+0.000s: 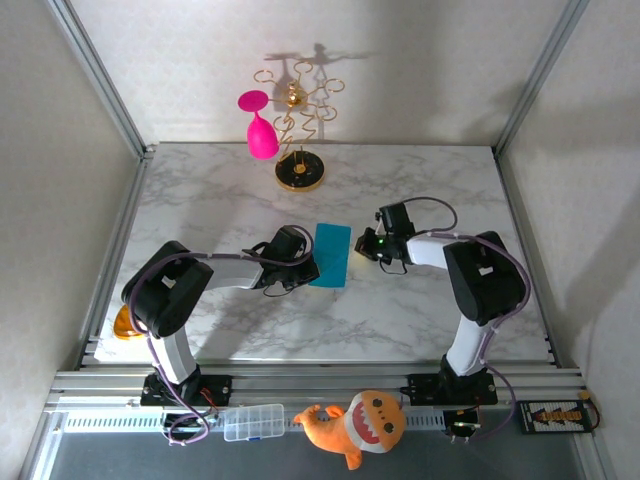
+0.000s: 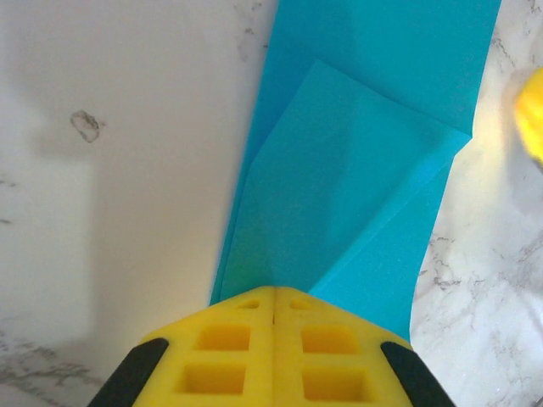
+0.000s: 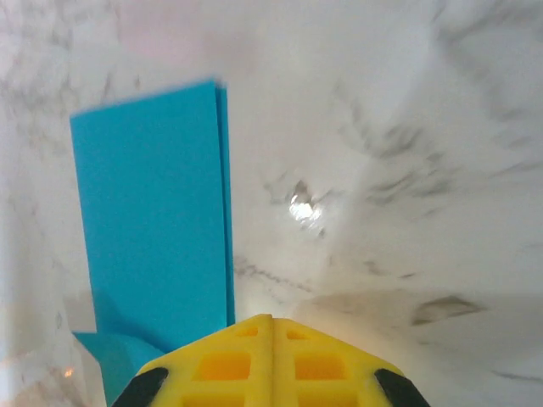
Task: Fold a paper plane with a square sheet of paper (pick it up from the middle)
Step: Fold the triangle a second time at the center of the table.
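Though paper (image 1: 331, 254) looks flat overhead, left wrist shows a flap (image 2: 348, 178); pincers (image 2: 273, 292) (image 3: 271, 320) closed, empty.

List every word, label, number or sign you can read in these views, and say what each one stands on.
No text can be read in these views.
The dark strip at the near right end of the rail: yellow marks, too small to read.
The turquoise paper: plain, no print.
The orange plush toy: a face, no lettering that shows.
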Controlling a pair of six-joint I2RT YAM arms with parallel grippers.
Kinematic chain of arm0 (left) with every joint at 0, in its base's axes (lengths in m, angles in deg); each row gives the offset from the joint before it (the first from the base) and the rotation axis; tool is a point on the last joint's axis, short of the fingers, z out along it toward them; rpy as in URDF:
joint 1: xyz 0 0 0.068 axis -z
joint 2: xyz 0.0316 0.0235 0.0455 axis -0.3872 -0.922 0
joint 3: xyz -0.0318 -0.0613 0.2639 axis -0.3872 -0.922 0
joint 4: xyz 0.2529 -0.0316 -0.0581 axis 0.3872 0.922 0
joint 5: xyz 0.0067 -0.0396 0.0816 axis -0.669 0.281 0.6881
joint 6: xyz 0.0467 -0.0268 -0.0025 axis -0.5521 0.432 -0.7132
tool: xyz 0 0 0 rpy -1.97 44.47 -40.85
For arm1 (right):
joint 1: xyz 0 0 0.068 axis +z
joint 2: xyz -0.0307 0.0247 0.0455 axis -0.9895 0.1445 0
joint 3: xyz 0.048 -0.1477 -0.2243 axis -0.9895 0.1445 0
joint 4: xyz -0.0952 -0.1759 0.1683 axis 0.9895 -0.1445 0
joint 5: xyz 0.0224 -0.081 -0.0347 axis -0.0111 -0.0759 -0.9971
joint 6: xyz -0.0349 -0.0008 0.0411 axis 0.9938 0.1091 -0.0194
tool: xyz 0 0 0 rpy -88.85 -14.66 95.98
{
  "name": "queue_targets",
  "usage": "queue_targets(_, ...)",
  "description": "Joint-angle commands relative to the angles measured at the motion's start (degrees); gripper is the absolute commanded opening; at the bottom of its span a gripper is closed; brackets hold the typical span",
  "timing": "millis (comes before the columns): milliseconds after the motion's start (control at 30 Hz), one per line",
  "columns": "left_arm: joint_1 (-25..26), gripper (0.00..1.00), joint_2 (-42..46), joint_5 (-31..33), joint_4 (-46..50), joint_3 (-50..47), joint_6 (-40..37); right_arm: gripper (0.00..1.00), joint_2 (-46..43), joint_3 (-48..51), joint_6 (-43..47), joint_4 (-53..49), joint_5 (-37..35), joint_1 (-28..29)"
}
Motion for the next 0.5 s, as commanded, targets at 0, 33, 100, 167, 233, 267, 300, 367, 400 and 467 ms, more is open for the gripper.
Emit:
queue_targets(0, -0.08, 0.01, -2.0, 2.44, 8.4, -0.48, -2.08, 0.01, -4.05, -0.13, 1.68, -0.74, -3.22, 3.12)
queue_targets(33, -0.15, 0.01, -2.06, 2.39, 8.43, -0.16, -2.27, 0.01, -3.92, -0.44, 1.71, -0.89, -2.89, 4.46)
queue_targets(100, -0.15, 0.01, -2.13, 2.34, 8.62, 0.24, -2.44, 0.01, -3.04, -0.76, 1.43, -0.38, -1.58, 6.7)
queue_targets(167, -0.15, 0.02, -2.13, 2.47, 8.79, 0.55, -2.5, 0.01, -1.63, -1.24, 0.38, -0.06, -0.53, 8.34)
queue_targets(233, -0.15, 0.02, -1.99, 2.43, 8.93, 0.9, -2.69, 0.0, 0.12, -1.53, -1.04, 1.24, 1.22, 9.43)
queue_targets(267, -0.15, 0.02, -1.9, 2.39, 9.0, 1.03, -2.72, 0.01, 0.9, -1.64, -1.4, 1.64, 1.9, 9.81)
queue_targets(300, -0.15, 0.02, -1.83, 2.3, 9.05, 1.25, -2.86, 0.01, 1.71, -1.71, -1.84, 1.93, 2.35, 10.01)
queue_targets(367, -0.15, 0.03, -1.79, 1.87, 9.11, 1.78, -3.23, 0.0, 2.67, -1.67, -2.28, 2.11, 2.46, 10.19)
queue_targets(400, -0.15, 0.03, -1.65, 1.44, 9.14, 2.11, -3.49, 0.0, 3.12, -1.58, -2.25, 1.99, 2.37, 10.19)
queue_targets(467, -0.15, 0.04, -1.22, 0.59, 8.65, 2.72, -4.07, 0.0, 3.92, -1.8, -2.16, 0.67, 1.4, 10.24)
